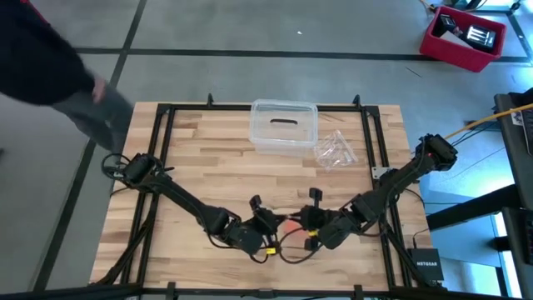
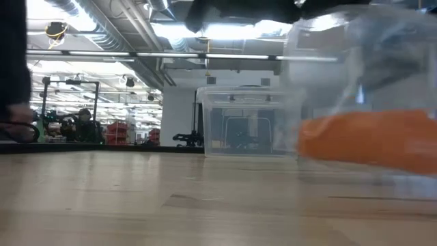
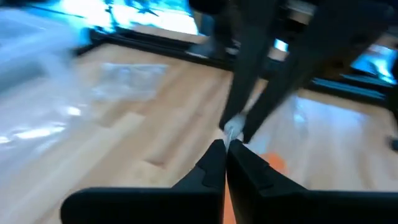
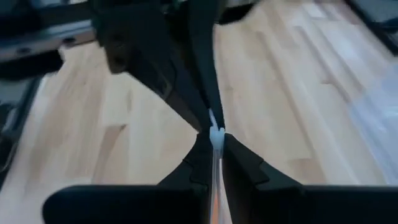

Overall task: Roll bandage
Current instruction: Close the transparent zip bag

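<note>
bandage point(image 1: 291, 225): orange, near front edge of worktop point(image 1: 200, 158), centre, between both end effectors; seems wrapped in clear plastic film, blurred orange band in low view point(image 2: 369, 140)
left end effector point(image 3: 225, 149): fingers pressed together, pinching a bit of clear film at tips; orange showing just beyond and below tips
right end effector point(image 4: 214, 140): fingers closed, clamped on thin clear/white film edge, orange strip running down between fingers
key relation: both end effectors meet tip to tip over bandage, left coming from left side, right from right side; bandage directly between them, neither clearly nearer
long axis: looks roughly left-right along worktop front edge, judged from low view; uncertain, mostly hidden from above
step (judged): gripping wrap or bandage end from both sides, likely before pulling apart or starting roll
clear box point(image 1: 284, 127): back centre of worktop, well apart from bandage
plastic bag point(image 1: 335, 150): just beside box, on its right
risk (judged): film slipping from thin pinch
</note>
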Controlling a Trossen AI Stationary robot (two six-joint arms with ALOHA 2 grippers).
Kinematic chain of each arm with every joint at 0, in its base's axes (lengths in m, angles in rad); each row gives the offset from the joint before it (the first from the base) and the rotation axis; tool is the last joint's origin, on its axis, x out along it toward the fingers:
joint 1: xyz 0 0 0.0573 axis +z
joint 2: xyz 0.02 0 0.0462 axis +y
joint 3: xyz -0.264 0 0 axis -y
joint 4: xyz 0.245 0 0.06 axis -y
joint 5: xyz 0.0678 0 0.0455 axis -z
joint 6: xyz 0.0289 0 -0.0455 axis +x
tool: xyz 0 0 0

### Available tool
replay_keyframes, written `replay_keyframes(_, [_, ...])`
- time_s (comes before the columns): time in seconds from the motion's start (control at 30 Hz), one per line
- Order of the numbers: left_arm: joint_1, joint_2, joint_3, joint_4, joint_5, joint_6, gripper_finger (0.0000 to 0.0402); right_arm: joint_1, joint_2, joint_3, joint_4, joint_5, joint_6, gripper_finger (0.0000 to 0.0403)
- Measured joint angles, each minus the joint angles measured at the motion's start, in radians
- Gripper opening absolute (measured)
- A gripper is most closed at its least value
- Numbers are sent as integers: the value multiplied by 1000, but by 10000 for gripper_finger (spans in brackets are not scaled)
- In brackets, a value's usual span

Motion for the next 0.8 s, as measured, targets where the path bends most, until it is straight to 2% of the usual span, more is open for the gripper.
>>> replay_keyframes(0.07, [-5,0,0,-4,-78,-6,0,0,0,1,-21,10,39,26])
replay_keyframes(0.17, [-3,-2,1,3,-194,-16,1,7,4,-1,-78,-55,92,26])
replay_keyframes(0.27, [-4,-2,1,-1,-223,6,1,12,2,0,-130,-72,137,26])
replay_keyframes(0.37, [-10,-2,1,3,-156,38,1,20,3,-2,-162,-60,150,26])
replay_keyframes(0.53, [-7,-2,1,8,56,58,7,20,2,-1,-157,-107,125,26])
replay_keyframes(0.7, [17,13,1,18,237,44,45,20,2,-1,-138,-101,97,26])
replay_keyframes(0.8, [31,41,1,50,281,48,66,20,2,-1,-121,-101,87,26])
